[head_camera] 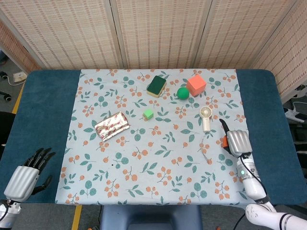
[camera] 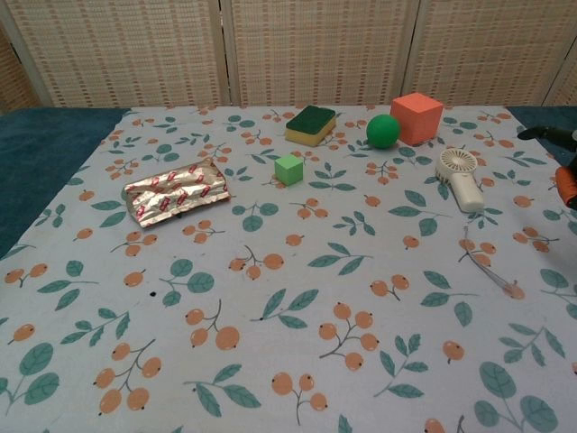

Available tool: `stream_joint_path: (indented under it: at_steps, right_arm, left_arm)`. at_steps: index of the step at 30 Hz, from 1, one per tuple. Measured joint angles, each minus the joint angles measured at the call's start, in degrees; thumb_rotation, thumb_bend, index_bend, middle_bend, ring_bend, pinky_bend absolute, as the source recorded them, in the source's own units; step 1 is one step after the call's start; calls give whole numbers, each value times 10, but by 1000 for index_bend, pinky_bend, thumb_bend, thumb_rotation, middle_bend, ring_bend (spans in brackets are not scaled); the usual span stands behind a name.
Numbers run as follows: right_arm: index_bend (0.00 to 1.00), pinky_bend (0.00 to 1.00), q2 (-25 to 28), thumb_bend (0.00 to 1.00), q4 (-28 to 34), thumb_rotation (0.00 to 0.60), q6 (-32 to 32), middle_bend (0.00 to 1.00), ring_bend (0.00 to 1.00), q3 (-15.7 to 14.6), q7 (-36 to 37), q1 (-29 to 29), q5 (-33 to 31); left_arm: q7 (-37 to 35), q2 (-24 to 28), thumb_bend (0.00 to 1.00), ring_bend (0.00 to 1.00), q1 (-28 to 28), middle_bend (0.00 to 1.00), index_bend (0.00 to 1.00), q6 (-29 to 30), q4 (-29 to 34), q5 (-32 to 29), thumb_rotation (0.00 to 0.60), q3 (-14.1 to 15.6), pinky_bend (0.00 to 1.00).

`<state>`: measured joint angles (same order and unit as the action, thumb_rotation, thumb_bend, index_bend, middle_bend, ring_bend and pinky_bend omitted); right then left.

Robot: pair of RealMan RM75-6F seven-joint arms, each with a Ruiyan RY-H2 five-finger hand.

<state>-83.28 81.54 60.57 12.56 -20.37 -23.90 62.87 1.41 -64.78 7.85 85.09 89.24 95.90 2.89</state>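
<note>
My right hand (head_camera: 236,142) hovers over the right edge of the flowered cloth (head_camera: 158,167), just below and to the right of a white hand fan (head_camera: 206,117). It holds nothing, and one dark finger points toward the fan. In the chest view only the edge of the right hand (camera: 568,180) shows at the far right, beside the fan (camera: 461,177). My left hand (head_camera: 25,176) rests low at the front left on the blue table, off the cloth. Its fingers are spread and empty.
Across the back of the cloth lie a green-topped sponge (head_camera: 156,86), a green ball (head_camera: 182,92) and an orange-red cube (head_camera: 196,84). A small green cube (head_camera: 148,114) and a foil packet (head_camera: 112,126) lie nearer the middle. A thin pale strip (head_camera: 205,157) lies below the fan.
</note>
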Motion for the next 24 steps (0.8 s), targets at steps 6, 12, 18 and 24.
stream_joint_path:
  at_steps: [6,12,18,24]
  right_arm:
    - [68,651,-16,806,-20,600,-52,819,732,15,-25,-31,-85]
    - [85,651,-35,812,-48,600,-81,820,733,21,-30,-56,-132]
    - [86,651,-56,812,-72,600,-90,820,732,22,-30,-76,-154]
    - [86,651,-68,813,-86,600,-97,821,732,21,-22,-87,-167]
  left_arm:
    - [4,2,392,54,-3,72,131,6,5,3,600,1,293]
    - [0,1,392,53,-2,72,131,2,2,-1,600,-1,294]
    - [-3,2,392,53,-1,72,131,3,2,3,600,0,294]
    - [-7,2,392,53,0,72,131,-1,0,0,600,-1,293]
